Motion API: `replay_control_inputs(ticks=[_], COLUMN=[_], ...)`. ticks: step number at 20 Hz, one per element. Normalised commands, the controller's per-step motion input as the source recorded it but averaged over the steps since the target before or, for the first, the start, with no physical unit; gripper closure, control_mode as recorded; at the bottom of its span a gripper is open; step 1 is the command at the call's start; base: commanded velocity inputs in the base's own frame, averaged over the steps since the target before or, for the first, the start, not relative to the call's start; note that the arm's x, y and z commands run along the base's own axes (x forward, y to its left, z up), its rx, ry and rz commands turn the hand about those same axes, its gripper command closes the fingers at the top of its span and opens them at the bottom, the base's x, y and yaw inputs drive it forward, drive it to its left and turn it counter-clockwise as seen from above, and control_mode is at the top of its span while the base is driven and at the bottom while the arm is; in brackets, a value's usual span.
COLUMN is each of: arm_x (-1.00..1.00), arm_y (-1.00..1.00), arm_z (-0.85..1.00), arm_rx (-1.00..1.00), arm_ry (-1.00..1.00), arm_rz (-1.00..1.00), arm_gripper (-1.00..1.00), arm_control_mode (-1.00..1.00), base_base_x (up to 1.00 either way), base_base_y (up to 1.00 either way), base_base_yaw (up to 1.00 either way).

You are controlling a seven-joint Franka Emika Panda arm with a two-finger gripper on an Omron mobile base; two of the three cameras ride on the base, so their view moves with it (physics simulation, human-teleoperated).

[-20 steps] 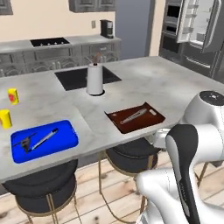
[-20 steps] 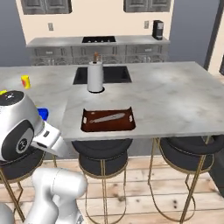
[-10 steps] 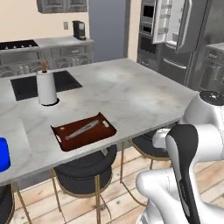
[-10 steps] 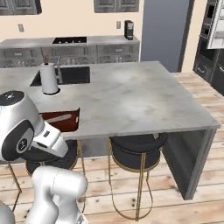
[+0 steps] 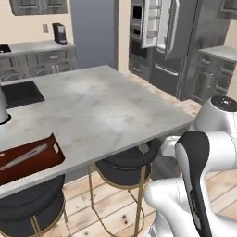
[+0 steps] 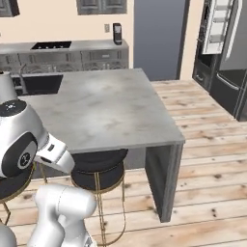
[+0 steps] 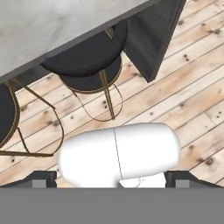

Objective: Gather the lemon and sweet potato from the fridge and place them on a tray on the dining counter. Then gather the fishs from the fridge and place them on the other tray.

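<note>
The gripper is wide open and empty, over bare floor beside a stool. The fridge stands far ahead, both doors open. Driving there, the base could hit the counter corner, because the way passes close to it

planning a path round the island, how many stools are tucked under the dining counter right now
2 in view: one stool under the dining counter near its corner, another stool to its left below the reddish-brown tray. More may sit hidden beyond the frame's left edge.

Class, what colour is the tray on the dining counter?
Reddish-brown; the tray shows best in the left base view.
</note>
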Motion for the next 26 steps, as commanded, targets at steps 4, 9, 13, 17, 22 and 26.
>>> replay_control_inputs(ticks=[4,9,13,17,22,26], arm_x=[0.0,0.0,0.0,0.0,0.0,0.0], arm_y=[0.0,0.0,0.0,0.0,0.0,0.0], arm_z=[0.0,0.0,0.0,0.0,0.0,0.0], arm_rx=[0.0,0.0,0.0,0.0,0.0,0.0], arm_ry=[0.0,0.0,0.0,0.0,0.0,0.0], arm_rz=[0.0,0.0,0.0,0.0,0.0,0.0], arm_gripper=[-1.0,-1.0,-1.0,-1.0,-1.0,-1.0], arm_control_mode=[1.0,1.0,1.0,1.0,1.0,1.0], base_base_x=[0.33,0.33,0.48,0.57,0.78,1.0], base_base_y=[-1.0,-1.0,-1.0,-1.0,-1.0,-0.89], base_base_yaw=[-0.01,0.0,0.0,0.0,0.0,0.06])
